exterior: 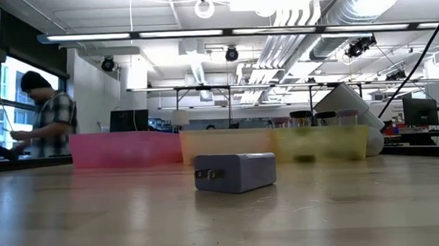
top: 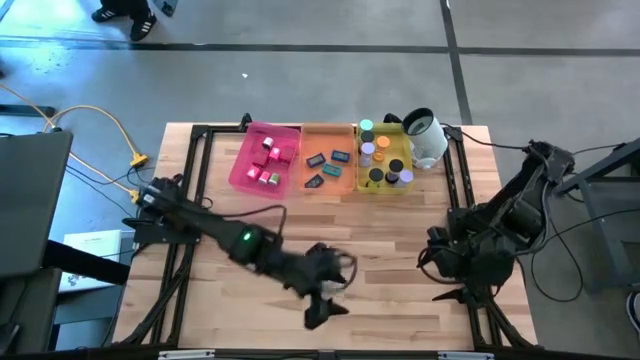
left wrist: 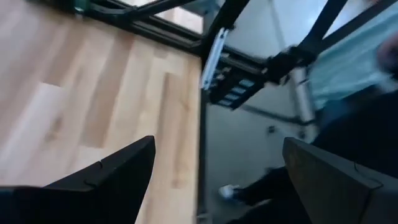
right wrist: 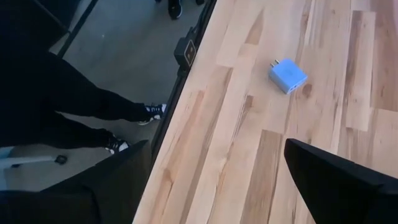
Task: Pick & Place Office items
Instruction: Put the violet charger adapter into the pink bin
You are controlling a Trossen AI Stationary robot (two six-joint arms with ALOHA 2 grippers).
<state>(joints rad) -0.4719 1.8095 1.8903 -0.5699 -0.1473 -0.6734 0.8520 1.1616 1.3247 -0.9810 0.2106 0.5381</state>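
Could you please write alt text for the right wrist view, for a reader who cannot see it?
A small blue charger block with metal prongs lies alone on the pale wooden table, ahead of the right hand, whose dark fingers stand open. Beyond the table edge, a person's legs and sneakers stand on grey floor.

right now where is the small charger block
In the low view the charger block sits alone on the bare table, centre, in front of the orange tray, not touching it.

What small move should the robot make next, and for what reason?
Probably turn the left claw toward the lavender block. The block lies alone on the table, short of the trays. The claw is open and holds nothing, and its camera looks past the table edge, with no block in sight.
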